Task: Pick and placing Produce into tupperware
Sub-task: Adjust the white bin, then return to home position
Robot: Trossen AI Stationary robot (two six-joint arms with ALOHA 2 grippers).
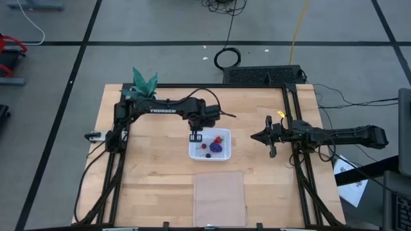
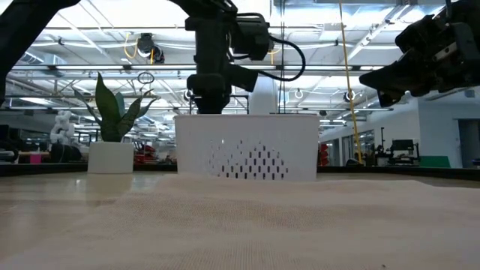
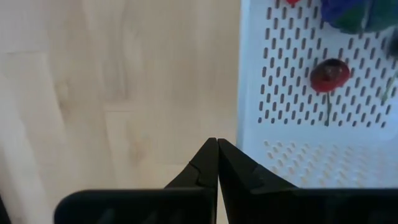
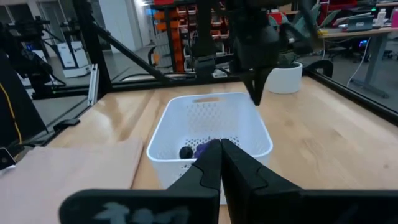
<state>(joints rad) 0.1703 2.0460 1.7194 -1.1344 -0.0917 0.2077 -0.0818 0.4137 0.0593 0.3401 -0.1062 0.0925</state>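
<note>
Two dark arms are showing matte black housings and thin tapered fingers.

The left arm (image 1: 164, 109) is wearing white "TROSSEN" lettering along its long link, and a black cable is looping over its wrist block above the left gripper (image 1: 195, 136). Its fingers (image 3: 208, 163) are appearing as two black wedges meeting in a point. The right arm (image 1: 334, 136) is showing as a slim black tube with a small yellow tag near its wrist, ending in the dark, pointed right gripper (image 1: 257, 136), whose fingers (image 4: 211, 163) are looking glossy black.
</note>
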